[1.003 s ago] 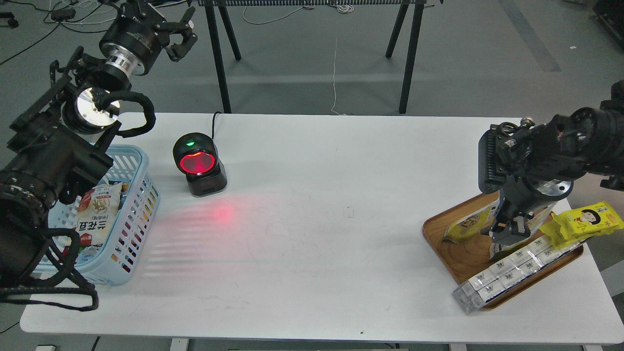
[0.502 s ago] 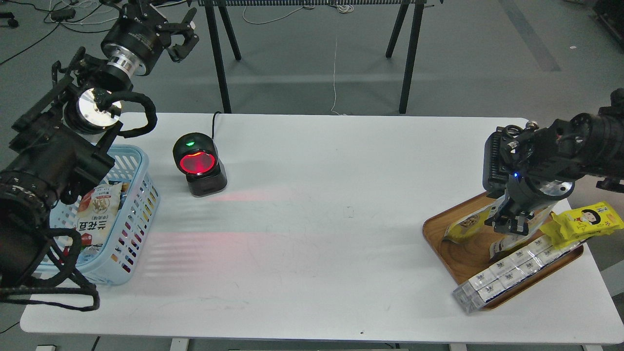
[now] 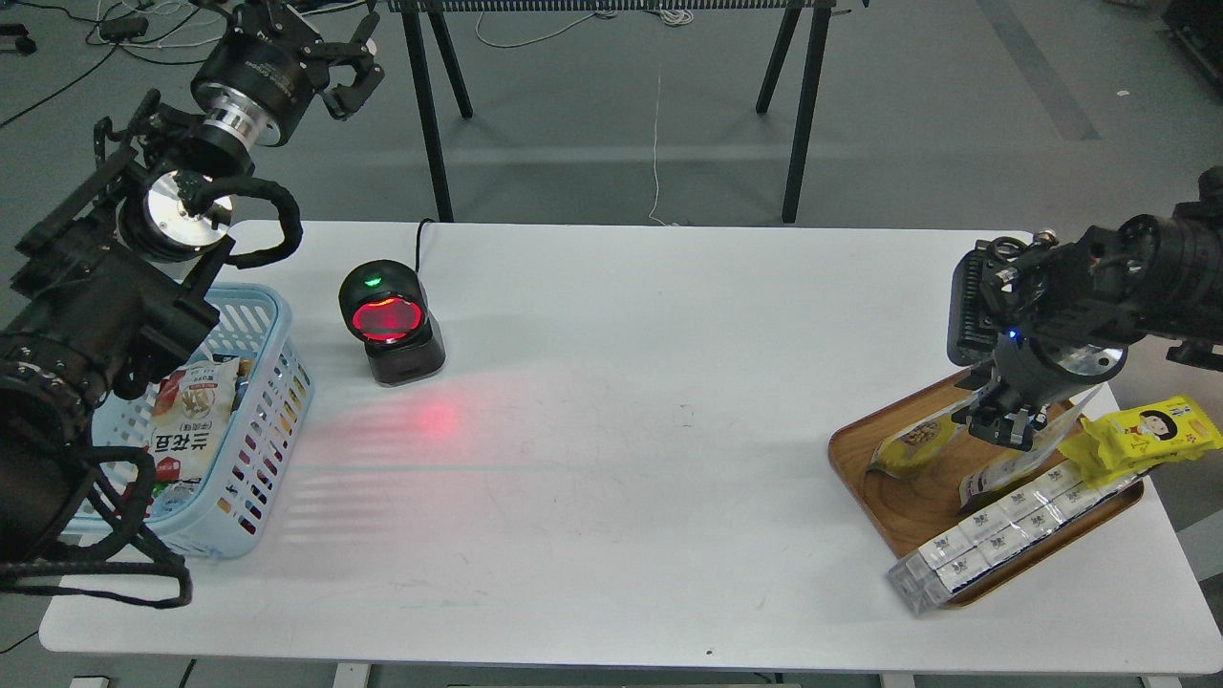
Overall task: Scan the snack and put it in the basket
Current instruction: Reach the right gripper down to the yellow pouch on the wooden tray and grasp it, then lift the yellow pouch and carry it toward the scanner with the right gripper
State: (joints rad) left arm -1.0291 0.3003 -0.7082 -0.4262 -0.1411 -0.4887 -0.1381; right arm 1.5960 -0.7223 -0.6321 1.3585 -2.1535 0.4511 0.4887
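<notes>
Head view: table (image 3: 611,449) spans the frame; basket (image 3: 272,382) sits at nine o'clock, tray (image 3: 860,468) at four o'clock. Right gripper (image 3: 998,427) is clenched on the snack (image 3: 922,440), over the tray. Left gripper (image 3: 349,72), at eleven o'clock, hangs spread and empty.

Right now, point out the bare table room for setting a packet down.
Widest bare stretch: table between scanner and wooden tray, also the front strip. Crowded: the tray, holding the snack, other packets and the right gripper; the basket at left.
</notes>
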